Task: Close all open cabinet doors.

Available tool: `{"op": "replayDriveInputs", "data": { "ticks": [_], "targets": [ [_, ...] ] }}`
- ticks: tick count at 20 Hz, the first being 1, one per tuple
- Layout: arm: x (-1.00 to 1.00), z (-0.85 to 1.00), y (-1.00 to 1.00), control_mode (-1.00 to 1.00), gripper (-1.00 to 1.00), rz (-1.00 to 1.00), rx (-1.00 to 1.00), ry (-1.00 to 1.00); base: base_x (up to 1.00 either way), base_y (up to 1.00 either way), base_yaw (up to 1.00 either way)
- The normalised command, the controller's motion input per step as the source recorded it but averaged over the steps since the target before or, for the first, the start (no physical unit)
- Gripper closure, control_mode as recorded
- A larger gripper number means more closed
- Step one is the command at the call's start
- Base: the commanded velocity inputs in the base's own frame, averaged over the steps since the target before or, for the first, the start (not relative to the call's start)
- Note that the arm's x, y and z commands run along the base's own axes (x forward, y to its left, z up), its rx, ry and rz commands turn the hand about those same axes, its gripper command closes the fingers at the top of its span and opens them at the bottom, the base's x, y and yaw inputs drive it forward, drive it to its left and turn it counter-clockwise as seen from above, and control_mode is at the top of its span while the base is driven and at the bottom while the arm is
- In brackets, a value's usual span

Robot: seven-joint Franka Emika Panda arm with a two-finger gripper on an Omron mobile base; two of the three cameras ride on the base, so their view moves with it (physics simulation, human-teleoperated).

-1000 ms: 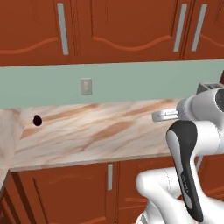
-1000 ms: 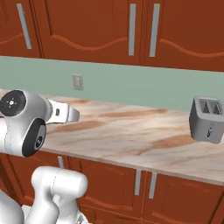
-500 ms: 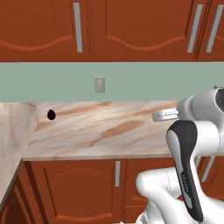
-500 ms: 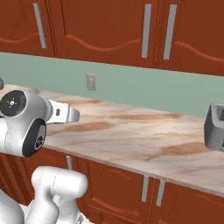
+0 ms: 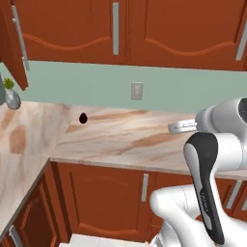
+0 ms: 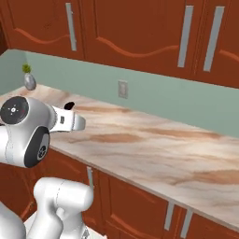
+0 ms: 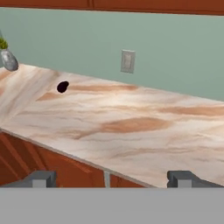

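a: whole scene is sliding right across both base views, so the base is turning left (the toaster that was at the right edge a second ago is gone from view).

b: yep, and an open cabinet door (image 5: 14, 46) is coming in at the upper left, i think swung out over the corner, though it's cropped.

a: gripper (image 7: 111, 178) is spread wide, holding nothing, well apart from that door. closing isn't started.

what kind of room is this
A kitchen, most likely, rendered rather than real: a marble-look countertop runs around a corner under reddish-brown wall cabinet doors with grey bar handles, more cabinets sit below it, and a wall outlet is set in the pale green backsplash.
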Motion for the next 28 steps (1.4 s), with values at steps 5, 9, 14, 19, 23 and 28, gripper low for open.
{"op": "replayDriveInputs", "data": {
  "ticks": [5, 9, 14, 19, 23, 28],
  "targets": [
    [0.00, 0.00, 0.00, 1.00, -1.00, 0.00, 0.00, 0.00, 0.04, 0.25, 0.37],
    [0.00, 0.00, 0.00, 1.00, -1.00, 0.00, 0.00, 0.00, 0.20, 0.26, 0.41],
    [0.00, 0.00, 0.00, 1.00, -1.00, 0.00, 0.00, 0.00, 0.33, 0.26, 0.43],
    [0.00, 0.00, 0.00, 1.00, -1.00, 0.00, 0.00, 0.00, 0.41, 0.16, 0.44],
    [0.00, 0.00, 0.00, 1.00, -1.00, 0.00, 0.00, 0.00, 0.46, 0.10, 0.44],
    [0.00, 0.00, 0.00, 1.00, -1.00, 0.00, 0.00, 0.00, 0.46, 0.01, 0.47]
  ]
}}
